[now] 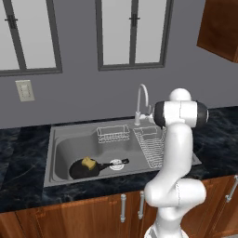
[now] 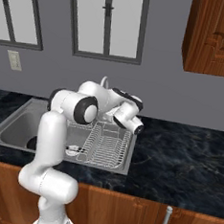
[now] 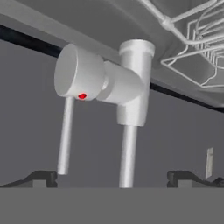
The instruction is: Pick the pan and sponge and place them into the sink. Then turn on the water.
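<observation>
a: where are the task items?
b: pan (image 1: 83, 169) sits in the sink (image 1: 62, 148), front-left part of the basin. its handle (image 1: 110, 164) runs to the right, toward the round white drain (image 1: 117, 164), and its black tip lies over it.
a: sponge?
b: sponge (image 1: 89, 162) lies inside the pan, toward the back rim. small yellow block.
a: racks?
b: wire basket (image 1: 113, 134) sits at the back of the basin, wire dish rack (image 1: 151, 145) fills the right side. in the right base view the dish rack (image 2: 103, 144) is just below the wrist.
a: end effector?
b: end effector (image 3: 118, 179) is wide open, nothing in it. the two dark fingertips (image 3: 41, 178) stand well apart at the bottom of the hand view.
a: what's it looking at?
b: the faucet (image 3: 130, 113) up close. the silver body and the round side knob (image 3: 78, 78) with a small red dot on it. the faucet stem runs between the fingertips; can't tell if anything touches it.
a: faucet from the base views?
b: tall curved gooseneck (image 1: 141, 103) behind the sink, just left of the arm's elbow. no stream visible from it.
a: tabletop?
b: black marbled tabletop (image 2: 177, 158) surrounds the sink.
</observation>
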Robot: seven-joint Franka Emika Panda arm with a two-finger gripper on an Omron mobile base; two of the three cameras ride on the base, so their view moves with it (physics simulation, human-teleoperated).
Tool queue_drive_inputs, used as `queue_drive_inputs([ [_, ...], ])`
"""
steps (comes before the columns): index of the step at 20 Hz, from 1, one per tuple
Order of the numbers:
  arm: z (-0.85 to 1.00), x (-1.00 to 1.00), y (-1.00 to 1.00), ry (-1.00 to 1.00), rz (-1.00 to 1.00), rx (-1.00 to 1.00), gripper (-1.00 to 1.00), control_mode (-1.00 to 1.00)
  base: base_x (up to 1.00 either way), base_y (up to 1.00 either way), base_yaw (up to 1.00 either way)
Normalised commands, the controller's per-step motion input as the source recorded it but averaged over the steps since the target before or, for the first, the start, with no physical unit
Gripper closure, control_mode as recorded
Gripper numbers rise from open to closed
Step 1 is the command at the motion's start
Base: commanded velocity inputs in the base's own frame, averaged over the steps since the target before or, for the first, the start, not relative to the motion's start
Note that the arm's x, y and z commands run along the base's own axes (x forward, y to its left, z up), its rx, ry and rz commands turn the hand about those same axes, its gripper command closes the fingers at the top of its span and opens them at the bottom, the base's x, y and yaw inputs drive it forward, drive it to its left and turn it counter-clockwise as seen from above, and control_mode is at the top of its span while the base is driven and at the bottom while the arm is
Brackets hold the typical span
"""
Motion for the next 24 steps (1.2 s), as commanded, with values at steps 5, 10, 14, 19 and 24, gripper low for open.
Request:
queue_drive_inputs([
  [5, -0.22, 0.66, -0.01, 0.01, 0.0, 0.0, -1.0, -1.0, 0.0, 0.0, 0.0],
  [10, -0.06, 0.55, -0.12, 0.0, 0.0, 0.02, -1.0, -1.0, 0.0, 0.0, 0.0],
  [14, -0.08, 0.32, -0.19, 0.0, 0.01, 0.02, -1.0, -1.0, 0.0, 0.0, 0.0],
  [19, -0.29, 0.12, -0.14, 0.0, 0.02, 0.01, -1.0, -1.0, 0.0, 0.0, 0.0],
  [24, -0.07, 0.08, -0.17, 0.01, 0.0, 0.08, 1.0, -1.0, 0.0, 0.0, 0.0],
])
